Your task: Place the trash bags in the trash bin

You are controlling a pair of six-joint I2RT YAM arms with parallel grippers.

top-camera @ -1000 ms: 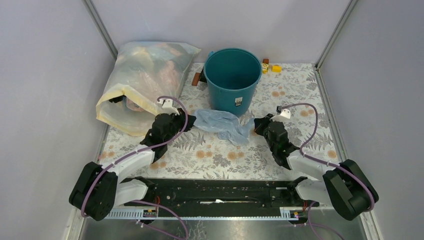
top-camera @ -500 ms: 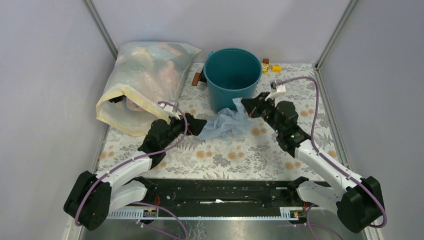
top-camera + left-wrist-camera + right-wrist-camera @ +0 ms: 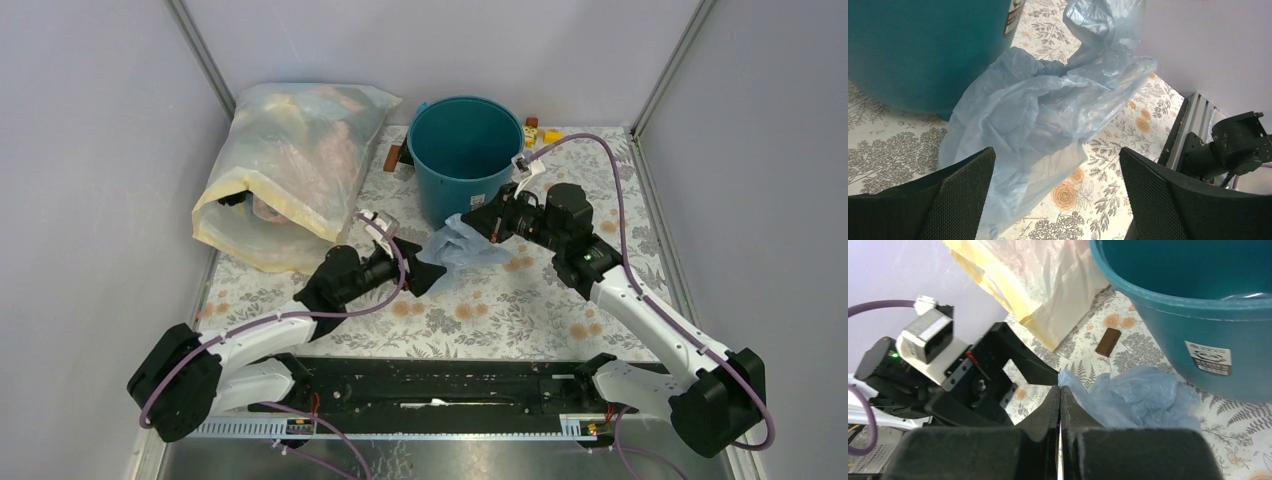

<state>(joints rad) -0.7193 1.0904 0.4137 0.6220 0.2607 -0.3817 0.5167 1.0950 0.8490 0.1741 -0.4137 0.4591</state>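
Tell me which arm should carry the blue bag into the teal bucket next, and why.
Right. The right end effector is shut on the trash bag, holding one end up beside the trash bin. The left end effector is open, farther from the bin, gripping nothing.

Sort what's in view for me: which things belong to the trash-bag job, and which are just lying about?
Job: pale blue trash bag, pinched by the shut right fingers; left fingers, open on either side of it; teal trash bin.
Lying about: yellowish clear sack; small brown block; yellow blocks behind the bin.
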